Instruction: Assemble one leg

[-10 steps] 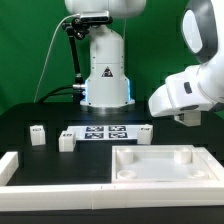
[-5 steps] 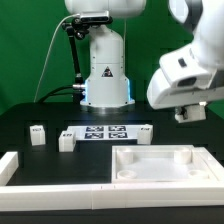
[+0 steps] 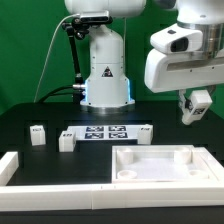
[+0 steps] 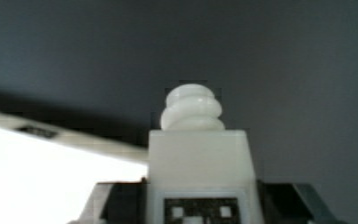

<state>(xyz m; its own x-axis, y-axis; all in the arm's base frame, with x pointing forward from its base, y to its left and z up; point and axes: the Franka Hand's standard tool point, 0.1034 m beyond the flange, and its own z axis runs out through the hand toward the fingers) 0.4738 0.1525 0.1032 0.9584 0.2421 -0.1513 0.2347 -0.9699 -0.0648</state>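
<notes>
My gripper hangs high at the exterior view's right, above the wide white panel. It is shut on a leg, a small white block with a rounded screw tip and a marker tag on the near face; the dark fingers flank it on both sides. In the exterior view the held leg is a small pale piece between the fingers. Three more legs stand on the black table: one at the left, one beside the marker board, one at the board's right end.
The marker board lies in front of the robot base. A long white L-shaped barrier runs along the front and left. In the wrist view a white edge crosses below.
The arm has risen and swung upright, and its bulky white links have moved up and away from the panel. The gripper now hangs clear in the air with the leg in it.
</notes>
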